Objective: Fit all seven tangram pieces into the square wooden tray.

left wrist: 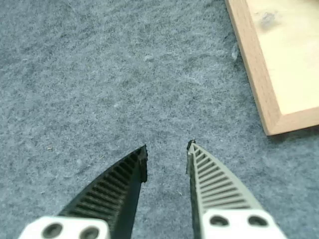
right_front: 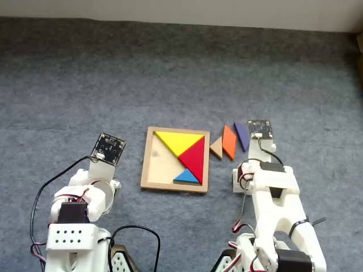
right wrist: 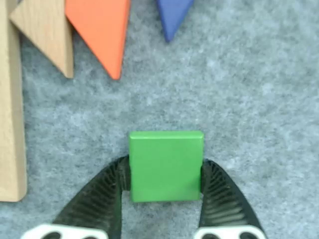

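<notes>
Right wrist view: green square clamped flat-sided between right gripper fingers, above carpet, right of the wooden tray. Wood triangle, orange piece and purple piece lie beside the tray, long axes roughly along its edge, tips toward the gripper. Yellow, red and blue triangles sit in the tray. Left gripper fingers stand narrowly apart near the tray corner.
</notes>
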`<state>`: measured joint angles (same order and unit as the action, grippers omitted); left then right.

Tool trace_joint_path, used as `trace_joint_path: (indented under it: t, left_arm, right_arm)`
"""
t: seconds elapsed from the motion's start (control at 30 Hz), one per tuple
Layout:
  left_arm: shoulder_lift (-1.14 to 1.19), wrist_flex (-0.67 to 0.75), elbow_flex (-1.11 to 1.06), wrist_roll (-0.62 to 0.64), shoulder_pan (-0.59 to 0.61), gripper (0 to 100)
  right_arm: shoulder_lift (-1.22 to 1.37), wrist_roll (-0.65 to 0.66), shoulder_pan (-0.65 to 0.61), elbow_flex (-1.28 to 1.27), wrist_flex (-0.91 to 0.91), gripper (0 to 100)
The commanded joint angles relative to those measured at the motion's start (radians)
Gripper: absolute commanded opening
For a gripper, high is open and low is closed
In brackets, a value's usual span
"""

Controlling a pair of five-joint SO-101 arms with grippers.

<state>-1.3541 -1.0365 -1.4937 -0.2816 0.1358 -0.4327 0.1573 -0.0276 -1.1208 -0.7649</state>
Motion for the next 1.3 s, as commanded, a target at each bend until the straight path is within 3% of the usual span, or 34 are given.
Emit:
trace_joint_path:
  t: [0.0, 0.13, 0.33, 0.5, 0.63, 0.93, 1.27]
  left_arm:
    - [-0.013, 0.017, 0.004, 0.006, 0.01, 15]
    - [-0.013, 0.017, 0.004, 0.006, 0.01, 15]
    - [-0.013, 0.017, 0.004, 0.006, 0.015, 15]
    - [-0.013, 0.011, 0.01, 0.006, 0.022, 15]
    - [-0.013, 0.017, 0.013, 0.006, 0.096, 15]
    - [-0.013, 0.017, 0.012, 0.006, 0.15, 15]
    - [-0.013, 0.015, 0.005, 0.005, 0.15, 15]
  right_arm:
    - [-0.125, 0.012, -0.004, 0.045, 0.015, 5.3]
    - [-0.298, 0.012, -0.045, 0.047, -0.087, 5.3]
    - [-0.496, 0.012, -0.223, 0.047, -0.156, 5.3]
    - [-0.524, 0.011, -0.369, 0.047, -0.17, 5.4]
    - [-0.512, 0.006, -0.486, 0.047, -0.166, 5.4]
    - [-0.309, 0.006, -0.648, 0.254, -0.166, 5.4]
    - [0.016, 0.014, -0.717, 0.427, -0.162, 5.6]
